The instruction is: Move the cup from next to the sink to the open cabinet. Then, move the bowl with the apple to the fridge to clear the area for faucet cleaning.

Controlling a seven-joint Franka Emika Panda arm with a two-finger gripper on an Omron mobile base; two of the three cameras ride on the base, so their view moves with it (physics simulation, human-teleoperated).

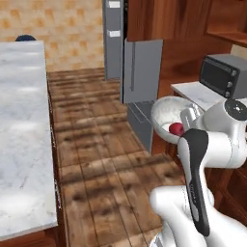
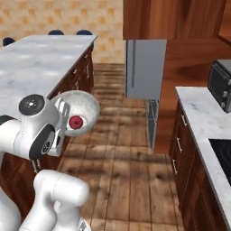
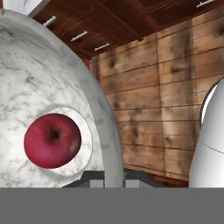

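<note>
Claw [image 3: 108, 177] clamped on the rim of the bowl [image 3: 52, 87], carried above the floor.

We see the two finger tips pressed together on the bowl's near edge, one on each side of its wall; the apple [image 3: 52, 141] rests inside on the bowl's flat bottom. In the left base view the bowl [image 1: 169, 113] hangs in the aisle over the wooden floor [image 1: 96, 144], between the marble tabletop [image 1: 21, 135] of the island and the side tabletop [image 1: 198, 91] bearing the toaster oven [image 1: 223, 74]. The fridge [image 1: 140, 72] stands ahead with its door open, and we find the wide plank floor between bowl and fridge unobstructed.
</note>
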